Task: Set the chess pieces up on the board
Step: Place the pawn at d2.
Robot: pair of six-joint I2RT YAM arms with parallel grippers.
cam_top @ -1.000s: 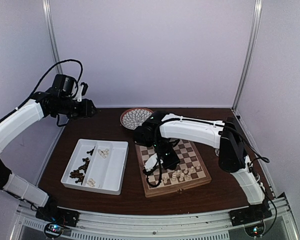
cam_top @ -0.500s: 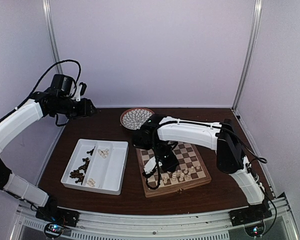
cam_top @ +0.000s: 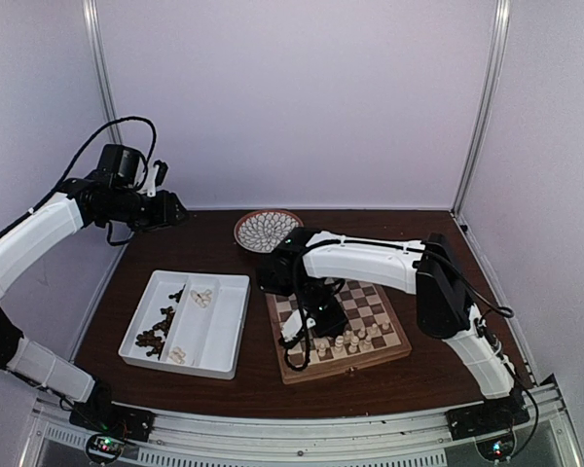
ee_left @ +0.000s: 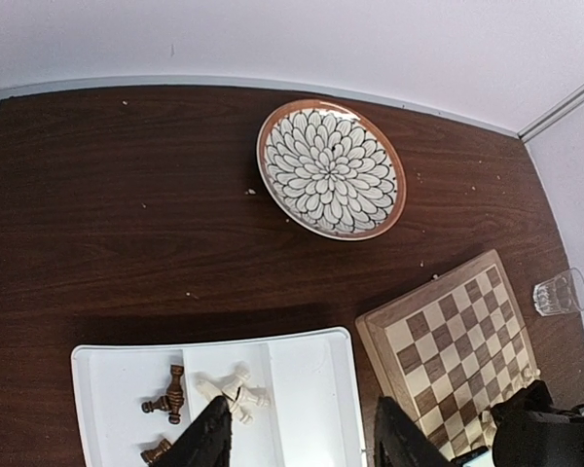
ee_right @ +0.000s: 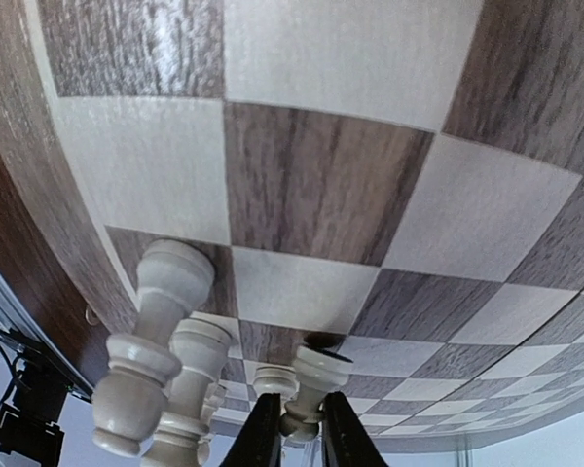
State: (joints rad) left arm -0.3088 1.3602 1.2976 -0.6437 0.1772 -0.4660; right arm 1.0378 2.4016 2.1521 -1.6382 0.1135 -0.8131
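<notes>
Since everything sits on it, table (ee_left: 127, 195): dark brown wood, a few crumbs (ee_left: 250, 192).
Room: pale walls (cam_top: 292, 97), metal corner posts (cam_top: 479, 107).
Board (cam_top: 375, 297): right of centre, cream chess pieces (cam_top: 352, 341) lined along its near edge.
Tray (cam_top: 226, 336): white, left of board, more pieces inside.
Plate (ee_left: 331, 170): flower pattern, at the back.
Left gripper (ee_left: 302, 436): high up, fingers apart, empty.
Right gripper (ee_right: 299, 428): low on board, fingers either side of a cream piece (ee_right: 310, 375), can't tell if gripping.
</notes>
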